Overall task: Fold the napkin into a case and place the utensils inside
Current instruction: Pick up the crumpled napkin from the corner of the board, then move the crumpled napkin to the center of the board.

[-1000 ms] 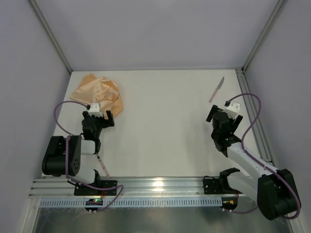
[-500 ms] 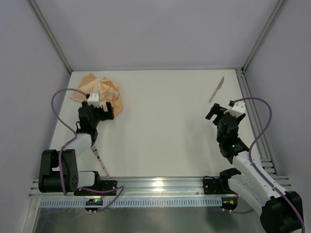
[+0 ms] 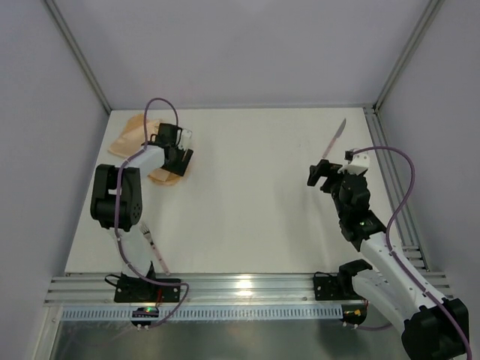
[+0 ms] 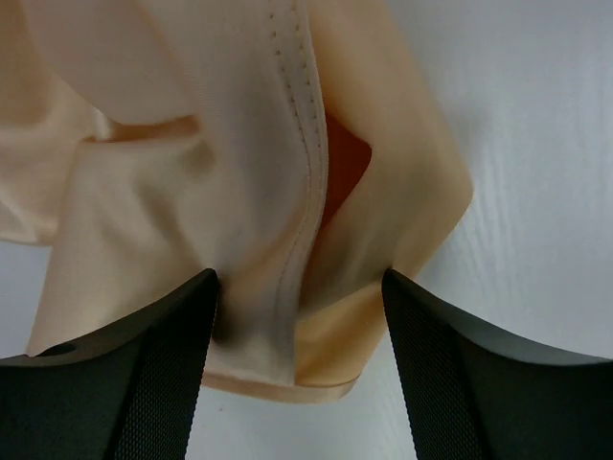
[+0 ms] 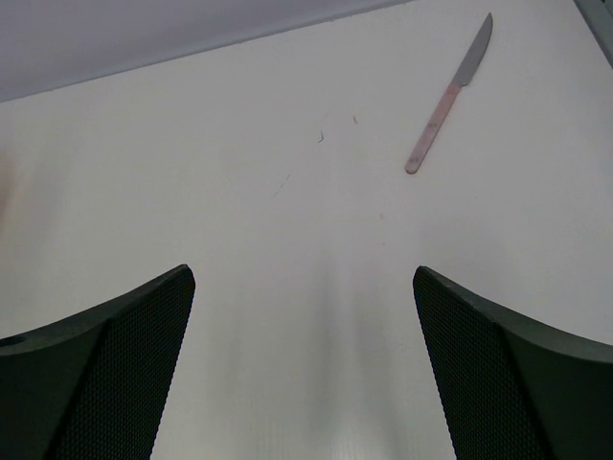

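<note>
The peach-orange napkin [image 3: 129, 139] lies crumpled at the table's far left corner. My left gripper [image 3: 178, 160] reaches over its right part. In the left wrist view the napkin [image 4: 192, 192] covers the left and middle of the frame, and a bunched hemmed fold sits between the open left gripper [image 4: 297, 316] fingers, which stand on either side of it. The knife [image 3: 334, 139] lies at the far right, also seen as the knife [image 5: 445, 101] in the right wrist view. My right gripper [image 3: 324, 175] hovers open just near of it, the right gripper [image 5: 302, 326] holding nothing. The fork [image 3: 154, 251] lies by the left arm's base.
A metal frame rail [image 3: 386, 169] runs along the table's right edge, and grey walls close in the back and sides. Purple cables [image 3: 161, 105] loop off both wrists. A rail [image 3: 240, 285] with the arm bases spans the near edge.
My left arm has stretched forward from the near left onto the napkin, and its jaws have narrowed around a fold. The right gripper has shifted slightly left and forward.
</note>
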Robot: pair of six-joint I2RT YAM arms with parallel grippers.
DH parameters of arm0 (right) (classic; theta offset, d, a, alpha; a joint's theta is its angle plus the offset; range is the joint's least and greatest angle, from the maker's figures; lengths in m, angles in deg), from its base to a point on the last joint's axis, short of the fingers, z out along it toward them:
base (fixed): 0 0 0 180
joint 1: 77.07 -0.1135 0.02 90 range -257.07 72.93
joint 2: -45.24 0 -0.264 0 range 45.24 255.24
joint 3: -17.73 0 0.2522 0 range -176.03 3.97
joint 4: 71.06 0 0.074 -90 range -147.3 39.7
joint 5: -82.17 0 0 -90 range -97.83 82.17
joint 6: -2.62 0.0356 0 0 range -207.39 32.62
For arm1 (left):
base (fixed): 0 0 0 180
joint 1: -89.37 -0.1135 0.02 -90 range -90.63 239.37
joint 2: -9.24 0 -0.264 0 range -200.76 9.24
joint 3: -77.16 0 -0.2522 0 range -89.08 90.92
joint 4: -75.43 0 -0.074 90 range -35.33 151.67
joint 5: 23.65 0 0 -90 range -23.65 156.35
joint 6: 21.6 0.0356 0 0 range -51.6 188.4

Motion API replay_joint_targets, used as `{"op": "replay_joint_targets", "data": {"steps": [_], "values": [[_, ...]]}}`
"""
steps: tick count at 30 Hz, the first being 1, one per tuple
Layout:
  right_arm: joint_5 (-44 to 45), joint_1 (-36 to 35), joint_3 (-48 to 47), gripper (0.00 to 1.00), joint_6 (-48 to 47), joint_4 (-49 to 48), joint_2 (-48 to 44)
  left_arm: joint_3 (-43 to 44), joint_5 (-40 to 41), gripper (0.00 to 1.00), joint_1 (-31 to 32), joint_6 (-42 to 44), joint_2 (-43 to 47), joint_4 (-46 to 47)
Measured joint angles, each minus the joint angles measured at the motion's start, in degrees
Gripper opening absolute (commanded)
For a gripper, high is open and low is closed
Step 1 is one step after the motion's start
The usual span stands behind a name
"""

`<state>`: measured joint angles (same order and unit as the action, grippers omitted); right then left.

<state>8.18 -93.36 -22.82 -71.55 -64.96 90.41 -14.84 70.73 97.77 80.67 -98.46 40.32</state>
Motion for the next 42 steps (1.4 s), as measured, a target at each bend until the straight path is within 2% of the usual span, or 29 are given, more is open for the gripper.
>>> {"op": "replay_joint_targets", "data": {"steps": [3,7,13,17,20,25,27,31,33,35,39,42], "values": [[-1.81,0.00,0.00,0.99,0.59,0.09,0.66,-0.68,3.21,0.57,-0.02,0.42,-2.19,-3.26],[-3.26,-0.09,0.00,0.99,1.01,0.20,1.07,0.37,6.03,0.00,-0.24,0.90,-1.90,-3.32],[-4.61,-0.15,0.00,0.99,1.42,0.46,1.09,0.39,1.42,0.00,0.20,1.16,0.72,-6.01],[-5.79,-0.15,-0.48,0.99,1.44,1.22,1.29,4.94,-2.99,0.00,4.81,1.49,7.50,-15.04],[-6.88,-0.15,-2.84,0.99,1.44,2.82,2.47,18.34,-5.53,0.00,14.93,1.73,10.60,-22.84],[-7.67,-0.26,-8.17,0.99,1.62,5.14,4.61,43.30,-10.47,0.00,31.74,0.59,11.80,-27.50],[-7.80,-0.26,-9.81,0.99,1.62,5.95,5.53,49.90,-10.14,0.00,33.20,-0.48,12.83,-26.99],[-7.96,-0.26,-11.32,0.99,1.55,8.22,6.73,53.96,-9.07,0.00,28.11,-2.49,15.23,-23.98],[-7.96,-0.26,-11.50,0.99,1.40,9.51,6.78,53.18,-11.26,0.00,24.39,-3.80,15.17,-22.71],[-7.87,-0.26,-11.50,0.99,1.18,10.43,6.78,48.74,-14.40,0.00,20.22,-5.16,15.04,-21.79],[-7.85,-0.26,-11.39,0.99,0.83,11.28,6.75,31.80,-22.34,0.00,14.19,-6.05,14.60,-20.17],[-8.28,-0.28,-10.78,0.84,0.76,11.17,6.99,16.52,-27.30,0.00,12.44,-5.57,13.07,-21.20]]}}
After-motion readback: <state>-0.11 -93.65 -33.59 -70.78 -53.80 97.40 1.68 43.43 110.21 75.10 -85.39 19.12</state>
